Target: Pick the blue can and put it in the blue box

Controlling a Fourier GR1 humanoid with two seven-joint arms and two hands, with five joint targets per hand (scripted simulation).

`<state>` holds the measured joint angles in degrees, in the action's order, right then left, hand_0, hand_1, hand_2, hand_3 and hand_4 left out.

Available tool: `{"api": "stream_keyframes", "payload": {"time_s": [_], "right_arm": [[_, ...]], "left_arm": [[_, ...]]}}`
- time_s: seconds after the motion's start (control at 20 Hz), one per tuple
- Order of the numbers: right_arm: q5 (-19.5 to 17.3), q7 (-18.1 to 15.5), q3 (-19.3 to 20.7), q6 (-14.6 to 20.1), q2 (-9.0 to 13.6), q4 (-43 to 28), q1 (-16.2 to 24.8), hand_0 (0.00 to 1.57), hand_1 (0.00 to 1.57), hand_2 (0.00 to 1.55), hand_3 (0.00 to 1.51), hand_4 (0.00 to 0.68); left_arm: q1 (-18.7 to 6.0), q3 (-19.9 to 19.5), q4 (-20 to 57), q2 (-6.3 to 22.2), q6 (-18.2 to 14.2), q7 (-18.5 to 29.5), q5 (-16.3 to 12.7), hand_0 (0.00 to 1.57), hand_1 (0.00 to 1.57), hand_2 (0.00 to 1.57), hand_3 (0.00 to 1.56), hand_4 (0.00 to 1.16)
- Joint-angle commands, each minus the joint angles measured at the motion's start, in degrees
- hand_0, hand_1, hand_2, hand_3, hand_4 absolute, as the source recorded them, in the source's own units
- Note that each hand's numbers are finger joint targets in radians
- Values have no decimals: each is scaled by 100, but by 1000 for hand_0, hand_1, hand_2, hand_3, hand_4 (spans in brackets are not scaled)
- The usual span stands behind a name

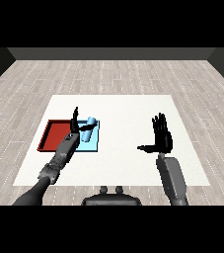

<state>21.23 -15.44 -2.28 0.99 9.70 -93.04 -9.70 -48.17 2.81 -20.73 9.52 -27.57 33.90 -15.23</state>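
Observation:
The blue can (90,124) is a pale blue cylinder, tilted, over the back of the light blue tray (93,145); I cannot tell whether it rests on the tray. My left hand (74,124) is right beside the can on its left. Its fingers point straight up and its thumb reaches across the front of the can. My right hand (162,138) is raised over the table's right half, far from the can, fingers spread upward and thumb pointing left, holding nothing.
The red tray (54,134) lies directly left of the light blue tray, partly under my left forearm (61,155). Both trays sit on the left half of the white table (118,111).

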Motion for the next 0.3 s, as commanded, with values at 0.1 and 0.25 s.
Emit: {"api": "stream_keyframes", "payload": {"time_s": [0.1, 0.25], "right_arm": [[-103, -60, -155, -177, 27, 235, 293, 0, 0, 0, 0, 0], [-187, -203, -169, -297, 141, 104, 558, 0, 0, 0, 0, 0]], "left_arm": [[558, 179, -1403, -150, 2006, 968, -306, 0, 0, 0, 0, 0], [1314, 294, -2093, -147, 2649, 837, -555, 0, 0, 0, 0, 0]]}}
